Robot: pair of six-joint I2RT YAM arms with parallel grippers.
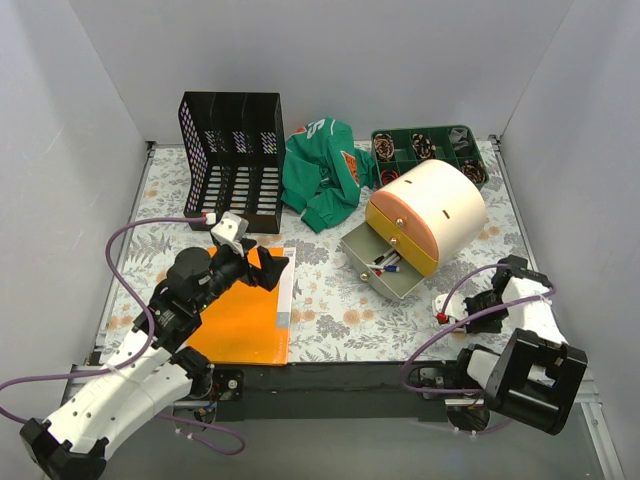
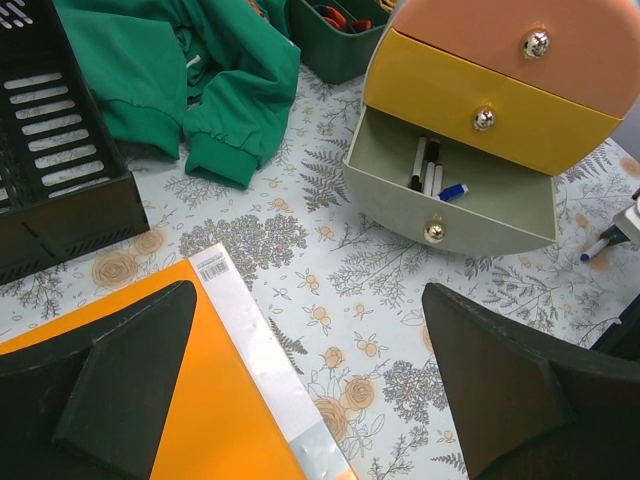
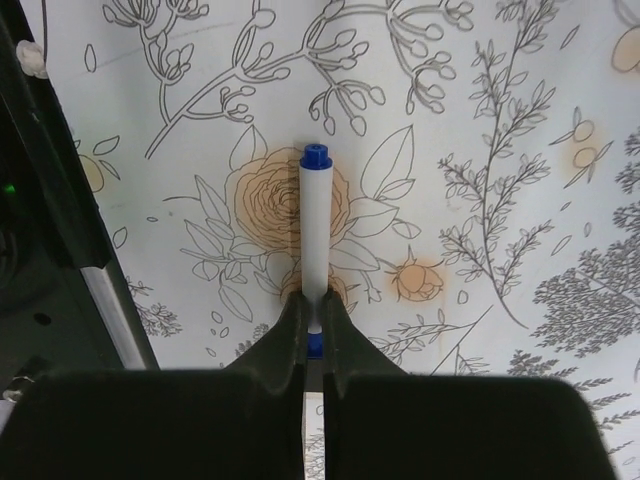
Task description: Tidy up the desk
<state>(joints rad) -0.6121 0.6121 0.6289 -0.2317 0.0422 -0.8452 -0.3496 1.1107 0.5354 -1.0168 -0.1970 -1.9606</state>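
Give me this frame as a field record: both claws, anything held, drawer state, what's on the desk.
left claw: open, over far corner of orange folder
right claw: shut on white marker, blue tip pointing away
marker contact with desk: cannot tell
drawer unit: bottom drawer open, pens inside
far side: black file rack, green garment, green compartment tray
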